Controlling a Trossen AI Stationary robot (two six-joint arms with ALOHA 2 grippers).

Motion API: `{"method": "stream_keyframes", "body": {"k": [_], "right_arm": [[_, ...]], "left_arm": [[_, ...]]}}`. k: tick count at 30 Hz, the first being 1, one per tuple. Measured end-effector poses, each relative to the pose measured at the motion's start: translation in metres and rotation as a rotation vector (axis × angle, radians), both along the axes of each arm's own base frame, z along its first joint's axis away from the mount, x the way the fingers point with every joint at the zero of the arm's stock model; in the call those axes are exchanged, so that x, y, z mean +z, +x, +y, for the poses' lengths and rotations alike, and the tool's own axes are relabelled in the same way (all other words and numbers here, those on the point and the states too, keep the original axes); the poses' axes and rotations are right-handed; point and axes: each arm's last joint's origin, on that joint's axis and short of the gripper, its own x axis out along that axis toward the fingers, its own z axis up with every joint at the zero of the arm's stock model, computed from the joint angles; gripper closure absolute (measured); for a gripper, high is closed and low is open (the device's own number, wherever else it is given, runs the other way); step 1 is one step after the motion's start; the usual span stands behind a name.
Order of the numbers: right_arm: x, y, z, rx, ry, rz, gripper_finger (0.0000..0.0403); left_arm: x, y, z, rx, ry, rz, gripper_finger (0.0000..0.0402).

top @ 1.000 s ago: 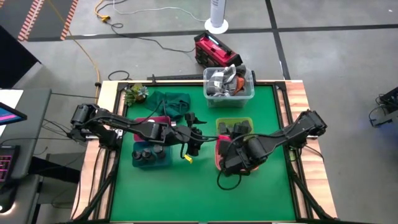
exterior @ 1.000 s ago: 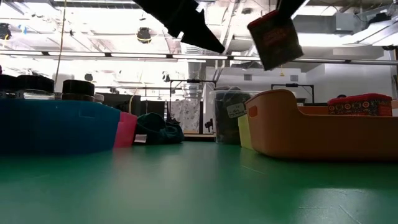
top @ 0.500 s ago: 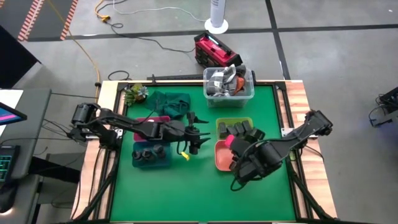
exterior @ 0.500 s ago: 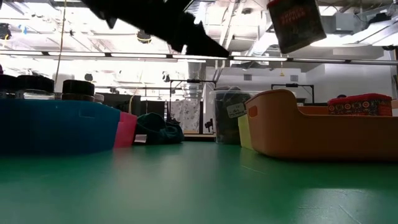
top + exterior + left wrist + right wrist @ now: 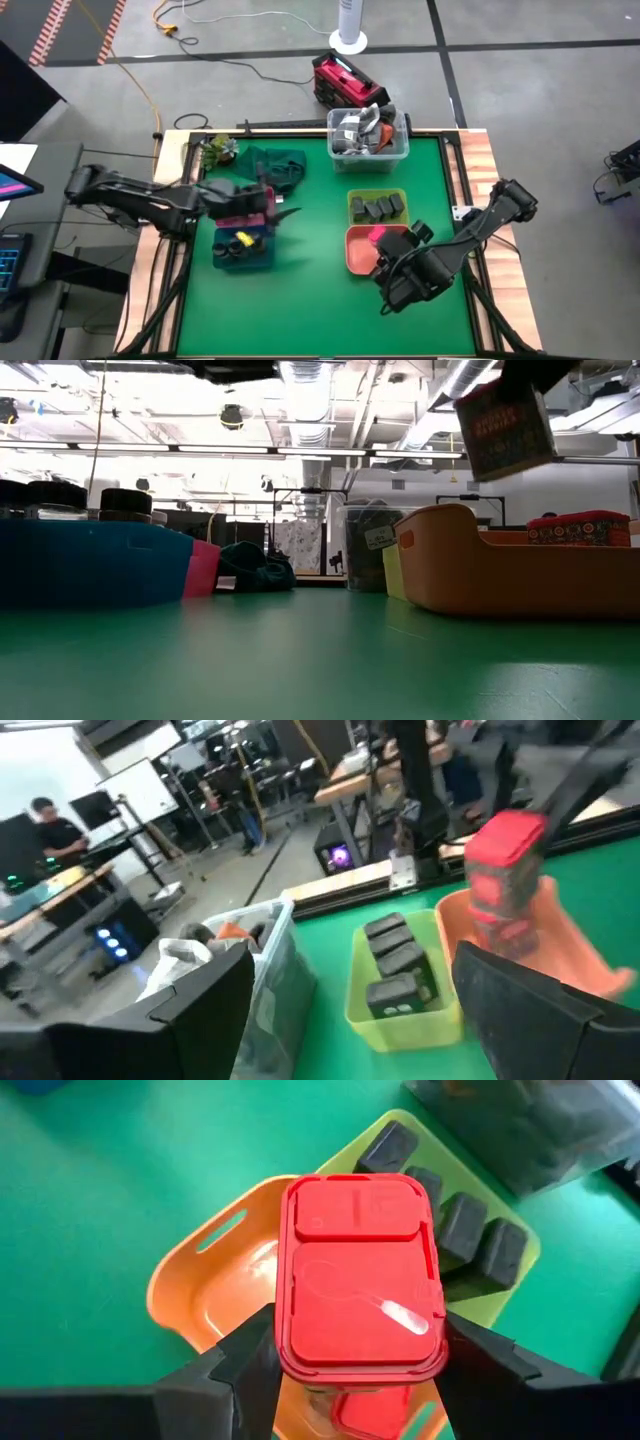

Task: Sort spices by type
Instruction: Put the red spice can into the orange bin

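Note:
My right gripper [image 5: 360, 1348] is shut on a spice container with a red lid [image 5: 360, 1275], held high above the orange tray [image 5: 357, 252]; the low view shows its dark, red-labelled body [image 5: 503, 428]. A second red-lidded container [image 5: 365, 1415] lies in that tray. Several dark grey blocks [image 5: 377, 207] sit in the yellow-green tray [image 5: 352, 200]. Dark round jars [image 5: 125, 500] stand in the blue tray [image 5: 243, 250]. My left gripper [image 5: 280, 207] hovers open over the pink tray [image 5: 240, 195], with nothing between its fingers. My right gripper pinches the container between its two fingers, one on each side of the body just under the lid's edge [image 5: 283, 1342]. The fingers [image 5: 250, 1355] slant down from the table's near right. The lid faces back toward the wrist. The container hangs slightly tilted, clear of the orange tray.
A clear tub [image 5: 368, 135] of grey clutter stands at the far edge. A dark green cloth [image 5: 275, 165] lies at the far left beside a small plant [image 5: 217, 150]. Open green mat [image 5: 310, 300] stretches along the near side.
My left gripper has drawn back from the table's middle toward the left edge, rising a little, and now hangs over the pink tray, still open. My right gripper has carried the red-lidded container a short way toward the near right and rolled, turning the container about.

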Motion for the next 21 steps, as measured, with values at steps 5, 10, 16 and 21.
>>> {"method": "stream_keyframes", "body": {"k": [5, 10, 16, 21], "right_arm": [[-0.018, 0.006, 0.001, -0.031, 0.035, -0.051, 0.0163], [-0.039, 0.016, -0.002, -0.059, 0.073, -0.109, 0.0163], [-0.066, 0.012, -0.008, -0.162, 0.085, -0.145, 0.0163], [-0.091, 0.007, -0.008, -0.204, 0.112, -0.185, 0.0162]], "left_arm": [[0.001, -0.036, 0.002, -0.032, -0.008, -0.027, 0.0077], [0.008, -0.066, 0.006, -0.031, -0.025, -0.100, 0.0077], [0.013, -0.095, 0.009, -0.030, -0.080, -0.114, 0.0077], [0.014, -0.112, 0.010, -0.056, -0.093, -0.101, 0.0077]]}}
